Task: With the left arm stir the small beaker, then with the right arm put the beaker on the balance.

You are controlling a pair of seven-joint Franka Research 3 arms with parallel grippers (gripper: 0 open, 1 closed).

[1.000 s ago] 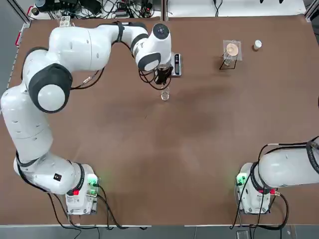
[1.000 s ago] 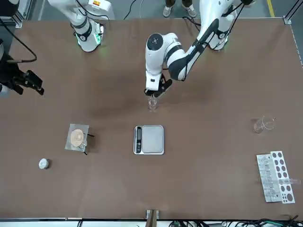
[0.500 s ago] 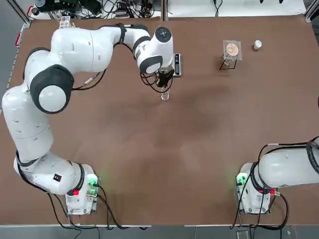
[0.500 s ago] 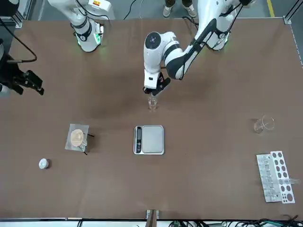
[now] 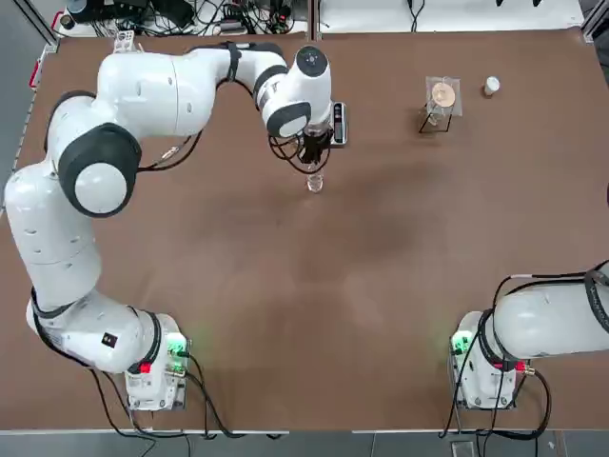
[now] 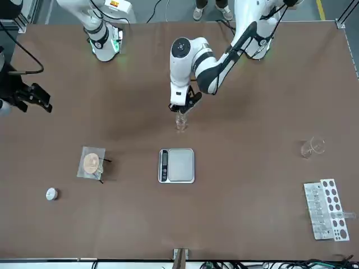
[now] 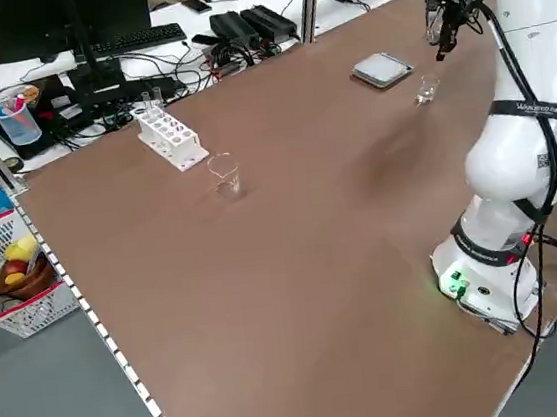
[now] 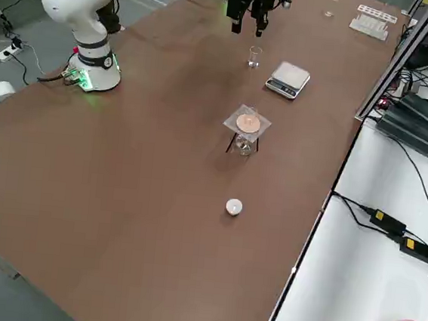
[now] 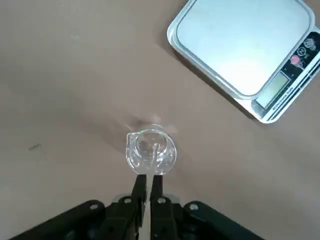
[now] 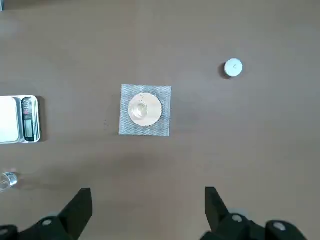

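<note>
The small beaker [image 5: 315,181] [image 6: 180,122] [image 9: 150,151] stands upright on the brown table, just in front of the balance [image 6: 176,166] [image 9: 245,50]. My left gripper [image 6: 180,106] [image 9: 148,192] hangs right above the beaker. It is shut on a thin clear rod [image 9: 149,172] whose lower end dips into the glass. From overhead, the left wrist covers most of the balance [image 5: 339,124]. My right gripper [image 6: 33,96] [image 10: 147,210] is held high over the table's right side. It is open, holds nothing, and is far from the beaker [image 10: 7,180].
A wire stand with a mesh square and tan disc [image 5: 442,95] and a small white cap [image 5: 491,86] sit at the far right. A larger glass beaker [image 6: 312,147] and a white test-tube rack [image 6: 326,208] are on the left side.
The left gripper has shifted slightly over the beaker, with the rod still in the glass. The right arm has not moved.
</note>
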